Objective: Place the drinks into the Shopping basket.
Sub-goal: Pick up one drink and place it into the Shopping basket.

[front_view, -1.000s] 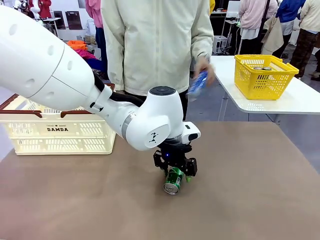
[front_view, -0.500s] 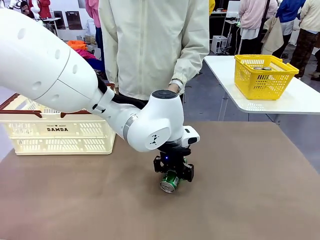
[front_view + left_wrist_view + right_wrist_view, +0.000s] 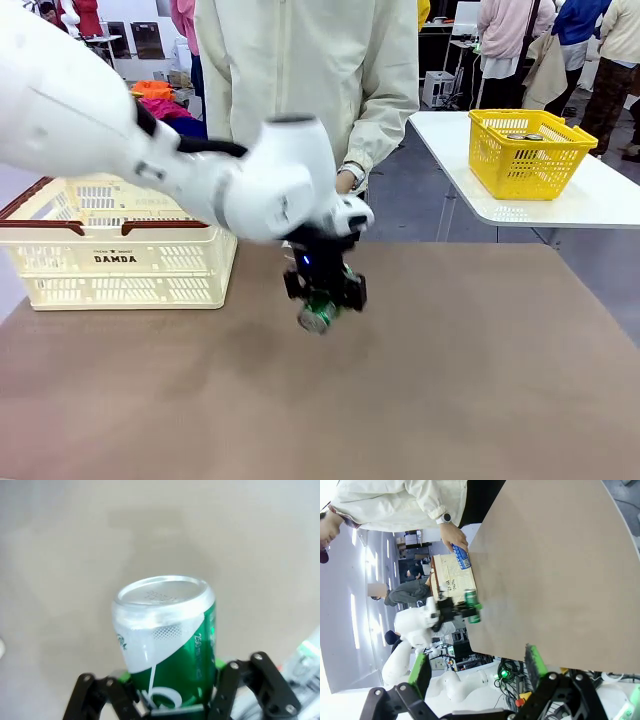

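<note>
I see my left hand (image 3: 325, 297) clenched on the green can (image 3: 167, 630), above the worktop (image 3: 480, 370). My right hand (image 3: 477, 672) stands released, empty.

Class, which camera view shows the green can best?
Left wrist view: the green can sits close up, silver top and white lettering clear. Front view shows it small and blurred; right wrist view, tiny and distant.

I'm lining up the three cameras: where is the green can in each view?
Front view: green can just left of centre, in the left gripper.
Left wrist view: green can lower centre, silver top towards the camera.
Right wrist view: green can left of centre, small.
Shared landmark: the brown table behind it.
</note>
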You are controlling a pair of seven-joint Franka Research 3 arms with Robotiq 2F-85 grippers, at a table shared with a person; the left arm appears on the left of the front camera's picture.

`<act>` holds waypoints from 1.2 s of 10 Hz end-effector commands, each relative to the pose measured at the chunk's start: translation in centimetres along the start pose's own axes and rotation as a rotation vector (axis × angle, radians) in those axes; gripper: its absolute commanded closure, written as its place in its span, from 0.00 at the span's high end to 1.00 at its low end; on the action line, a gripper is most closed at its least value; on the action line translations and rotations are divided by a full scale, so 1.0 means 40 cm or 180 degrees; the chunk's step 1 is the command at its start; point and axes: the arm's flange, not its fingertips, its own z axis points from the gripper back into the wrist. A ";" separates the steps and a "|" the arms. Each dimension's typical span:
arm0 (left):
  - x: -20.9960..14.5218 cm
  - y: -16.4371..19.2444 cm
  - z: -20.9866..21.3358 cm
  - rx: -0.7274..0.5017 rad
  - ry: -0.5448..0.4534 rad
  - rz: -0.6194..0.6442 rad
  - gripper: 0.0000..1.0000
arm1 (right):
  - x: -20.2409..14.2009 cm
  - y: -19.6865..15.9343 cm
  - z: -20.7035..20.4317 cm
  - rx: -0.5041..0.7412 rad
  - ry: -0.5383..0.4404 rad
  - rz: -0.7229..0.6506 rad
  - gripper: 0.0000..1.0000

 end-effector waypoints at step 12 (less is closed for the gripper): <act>-0.791 0.766 0.690 -0.1722 -0.0943 0.0751 0.00 | -0.001 0.005 0.010 -0.0002 0.0019 0.0048 1.00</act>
